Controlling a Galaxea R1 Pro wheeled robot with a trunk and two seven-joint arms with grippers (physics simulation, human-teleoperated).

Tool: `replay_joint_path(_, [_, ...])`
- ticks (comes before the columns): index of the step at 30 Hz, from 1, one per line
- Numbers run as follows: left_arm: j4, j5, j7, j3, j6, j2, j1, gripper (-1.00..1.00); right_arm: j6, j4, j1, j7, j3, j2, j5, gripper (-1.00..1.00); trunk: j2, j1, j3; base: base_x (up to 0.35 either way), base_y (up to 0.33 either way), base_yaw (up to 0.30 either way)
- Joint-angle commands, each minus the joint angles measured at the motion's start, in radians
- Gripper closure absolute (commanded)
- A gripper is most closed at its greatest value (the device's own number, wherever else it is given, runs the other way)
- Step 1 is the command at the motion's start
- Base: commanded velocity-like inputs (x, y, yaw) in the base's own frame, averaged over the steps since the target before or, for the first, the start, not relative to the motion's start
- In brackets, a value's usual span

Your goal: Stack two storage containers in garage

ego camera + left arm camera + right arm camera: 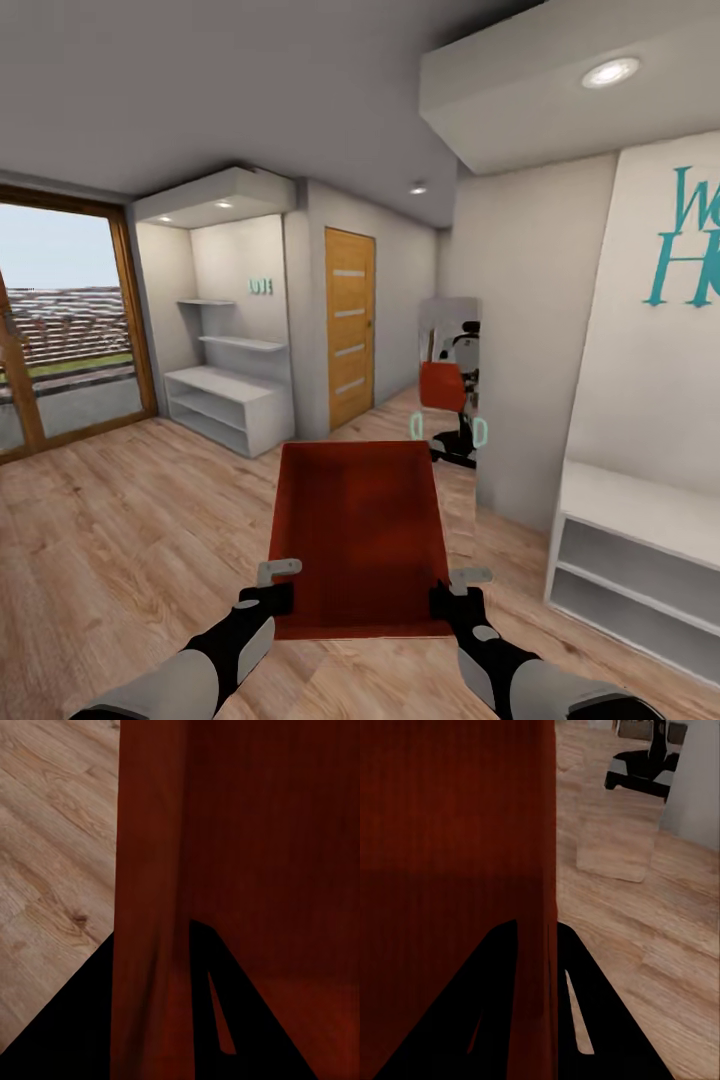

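Container: red-orange storage container point(358, 530) is being held off the wood-plank floor point(120, 520), in front of the robot at 12 o'clock, open top facing up, long axis pointing away.
Left gripper: left gripper point(268, 596) is pinching the container's left wall near the close corner, at about 7 o'clock of the bin; in the left wrist view the wall point(150, 907) is passing between the two dark fingers point(75, 1035), which are narrowed onto it.
Right gripper: right gripper point(452, 598) is clamping the right wall near the close corner, at about 5 o'clock; in the right wrist view the wall edge point(544, 870) is sitting between the fingers point(499, 1020), narrowed onto it.
Mirror: tall mirror point(448, 380) at 1 o'clock is reflecting the robot and the red bin.
Room: wooden door point(350, 328) is standing shut at 12 o'clock, white shelves point(225, 390) at 11 o'clock, glass door point(60, 320) at 10 o'clock, white bench unit point(630, 560) at 3 o'clock.
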Motion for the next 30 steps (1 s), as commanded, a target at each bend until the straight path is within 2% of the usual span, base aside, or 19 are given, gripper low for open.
replay_joint_path(1, [-0.037,-0.013,0.013,0.055,-0.027,0.054,-0.001,1.00,-0.006,0.007,0.000,0.000,-0.021,0.000,-0.024,1.00,0.000,0.001,0.000,0.322,0.000,0.297])
replay_joint_path(18, [-0.037,-0.013,0.013,0.054,-0.027,0.054,-0.001,1.00,-0.006,0.007,0.000,0.000,-0.021,0.000,-0.024,1.00,0.000,0.001,0.000,0.322,0.000,0.292])
replay_joint_path(30, [-0.036,-0.013,0.013,0.054,-0.027,0.054,-0.001,1.00,-0.006,0.007,0.000,0.000,-0.021,0.000,-0.024,1.00,0.000,0.001,-0.001,0.322,0.000,0.033])
